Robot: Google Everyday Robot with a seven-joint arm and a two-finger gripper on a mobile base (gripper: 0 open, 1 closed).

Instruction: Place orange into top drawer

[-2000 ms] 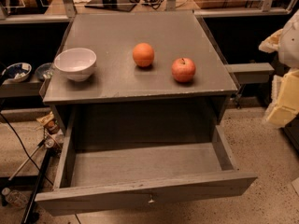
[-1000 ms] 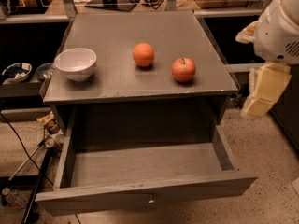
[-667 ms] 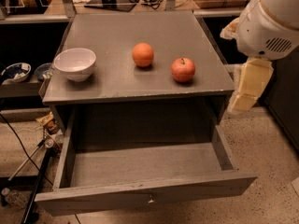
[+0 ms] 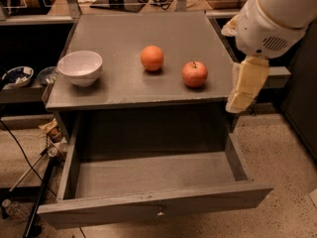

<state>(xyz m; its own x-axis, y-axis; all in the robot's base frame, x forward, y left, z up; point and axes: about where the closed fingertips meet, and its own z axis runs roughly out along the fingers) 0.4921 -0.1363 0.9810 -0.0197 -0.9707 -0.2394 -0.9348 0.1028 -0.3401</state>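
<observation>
The orange sits on the grey cabinet top, near the middle. The top drawer is pulled fully out below the cabinet top and nothing lies inside it; a small metal knob shows on its front panel. My gripper hangs from the white arm at the cabinet's right edge, to the right of the orange and apart from it. It holds nothing that I can see.
A red apple with a stem dimple lies between the orange and my gripper. A white bowl stands at the left of the cabinet top. Cables and small clutter lie on the floor at the left.
My arm has swung in from the right edge of the view toward the cabinet's right side. The orange, apple, bowl and drawer have not moved.
</observation>
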